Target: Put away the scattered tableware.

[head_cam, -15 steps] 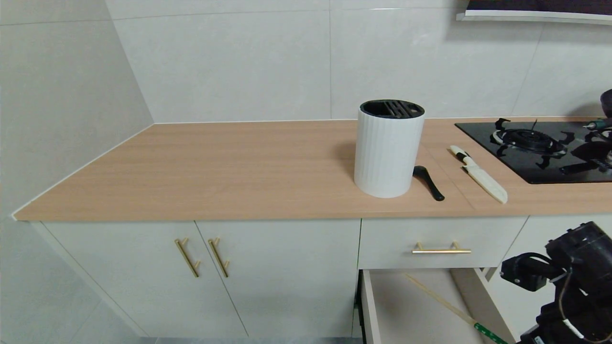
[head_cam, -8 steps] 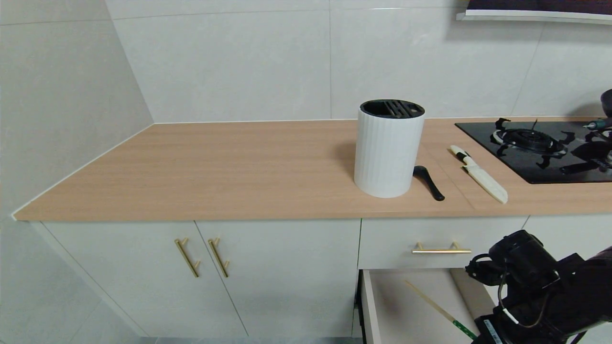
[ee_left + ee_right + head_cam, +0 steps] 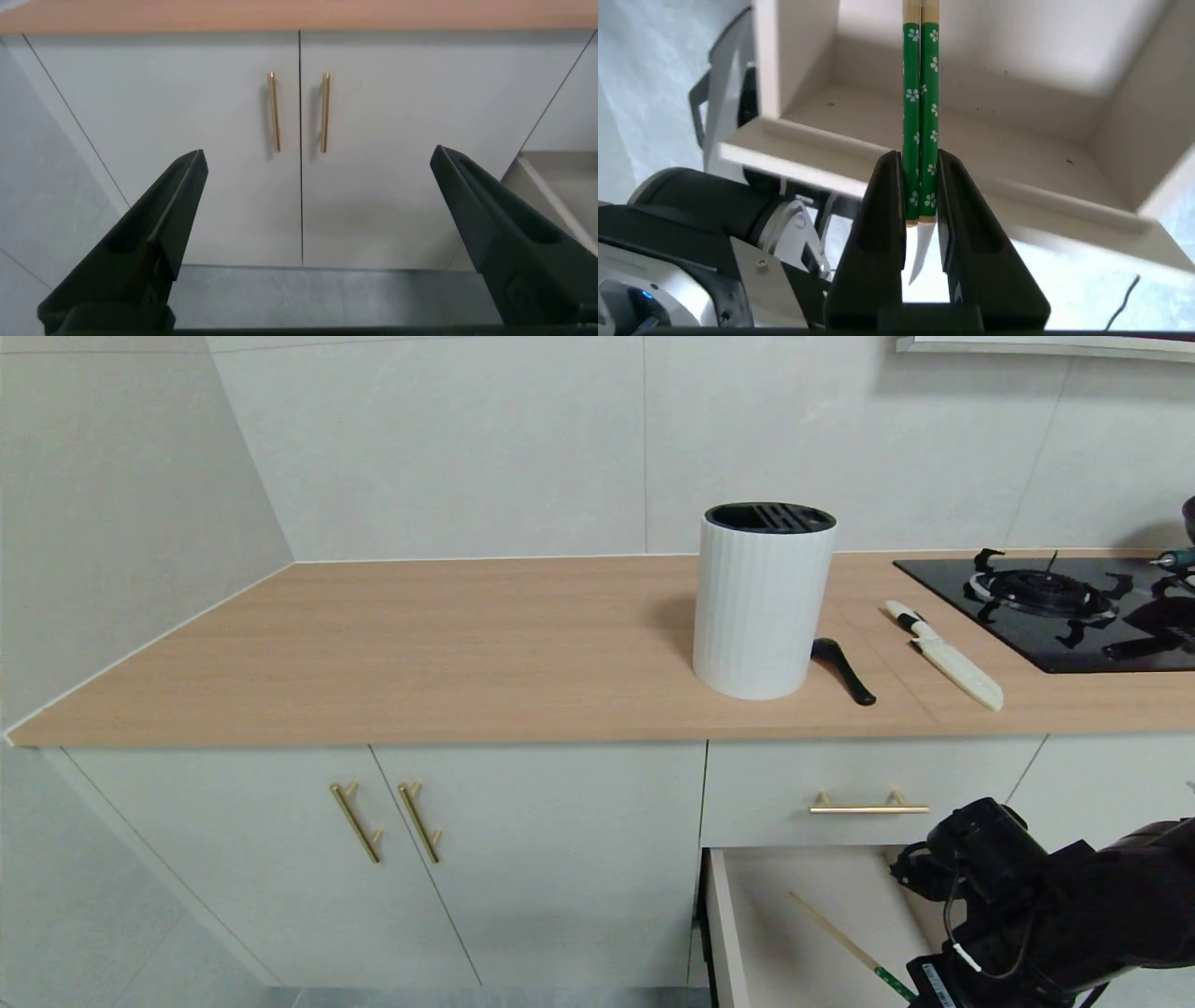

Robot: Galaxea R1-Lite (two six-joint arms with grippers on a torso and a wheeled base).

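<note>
A: Right pincer (image 3: 921, 182), state?

B: Clenched on the chopsticks (image 3: 921, 75). The pair is pinched side by side at the green flowered ends. The sticks are held slanting into the open drawer (image 3: 726, 933) below the counter (image 3: 420, 644). Whether the tips are touched to the drawer floor can't be told.

A: Left pincer (image 3: 318, 154)?

B: Released, fingers spread wide, nothing between them. It's pointed at the two cabinet doors (image 3: 392, 187) w/ gold handles (image 3: 274, 112), low in front of them.

A: Rest of the tableware?

B: On the counter. A black spoon (image 3: 845, 672) is laid just beside the white ribbed holder (image 3: 761, 607), on its right, partly hidden behind it. A white knife (image 3: 948, 655) is laid farther right, btw. the spoon and the hob (image 3: 1055, 607), apart from both.
</note>
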